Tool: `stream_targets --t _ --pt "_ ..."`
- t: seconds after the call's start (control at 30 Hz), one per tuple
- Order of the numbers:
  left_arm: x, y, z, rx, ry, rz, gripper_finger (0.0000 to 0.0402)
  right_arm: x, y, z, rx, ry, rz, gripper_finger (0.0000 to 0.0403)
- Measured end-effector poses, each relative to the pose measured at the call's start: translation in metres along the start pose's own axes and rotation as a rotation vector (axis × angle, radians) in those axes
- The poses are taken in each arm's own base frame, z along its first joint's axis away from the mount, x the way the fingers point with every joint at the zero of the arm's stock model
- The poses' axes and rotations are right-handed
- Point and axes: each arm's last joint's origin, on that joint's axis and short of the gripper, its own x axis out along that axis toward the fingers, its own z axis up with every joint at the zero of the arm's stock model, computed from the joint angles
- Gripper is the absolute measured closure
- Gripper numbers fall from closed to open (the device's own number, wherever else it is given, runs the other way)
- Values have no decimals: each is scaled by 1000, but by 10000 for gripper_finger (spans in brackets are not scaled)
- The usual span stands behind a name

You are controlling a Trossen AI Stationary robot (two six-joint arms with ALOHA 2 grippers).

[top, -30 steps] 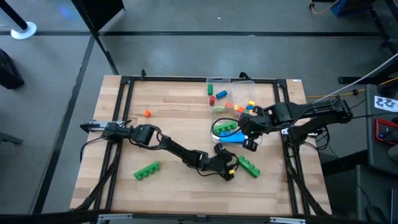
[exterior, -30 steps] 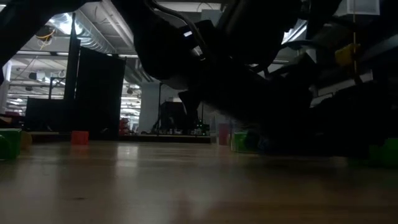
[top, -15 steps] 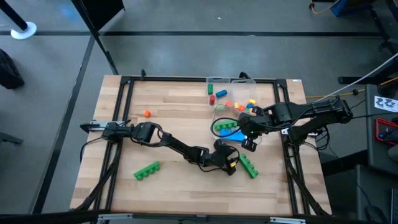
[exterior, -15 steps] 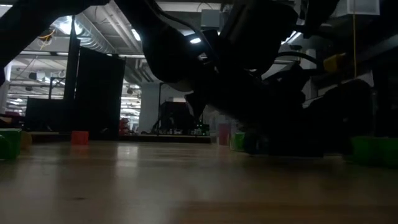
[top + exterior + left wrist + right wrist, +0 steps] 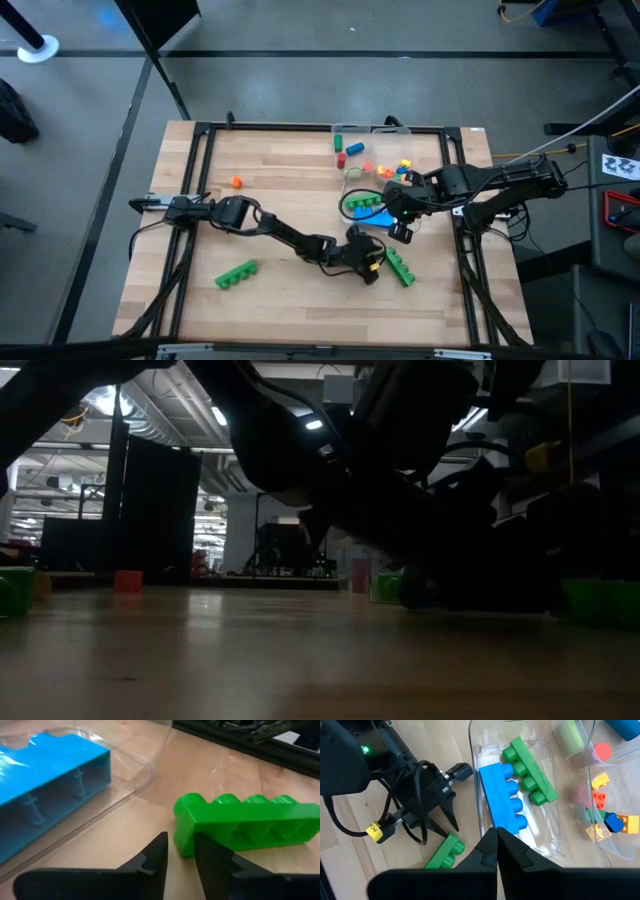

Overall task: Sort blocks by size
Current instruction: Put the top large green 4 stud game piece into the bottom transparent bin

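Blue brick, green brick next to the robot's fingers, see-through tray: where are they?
blue brick (image 5: 50,785): left wrist view, its ribbed side.
green brick (image 5: 250,822): left wrist view, its side face.
clear tray (image 5: 127,787): left wrist view, its rim.

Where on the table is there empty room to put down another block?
Bare wood lies between the orange block and the green bar on the left half, and along the near edge of the table. It is crowded on the right, around the clear tray, the small blocks, the left tool and the right tool.
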Motion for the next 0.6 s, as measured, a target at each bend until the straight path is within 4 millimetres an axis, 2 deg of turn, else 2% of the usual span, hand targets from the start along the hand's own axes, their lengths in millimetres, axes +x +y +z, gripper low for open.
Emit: stream_targets --t 0.13,0.27,0.43,0.6 --pt "1 2 1 -3 -1 4 317 0 1 -1 3 19 31 397" --pt "1 2 1 4 -4 -2 317 -1 4 -6 52 113 125 397" --pt "1 2 1 15 -3 -5 318 -5 15 -25 65 211 84 397" --pt "1 2 1 19 0 -3 318 -13 38 -50 78 204 4 397"
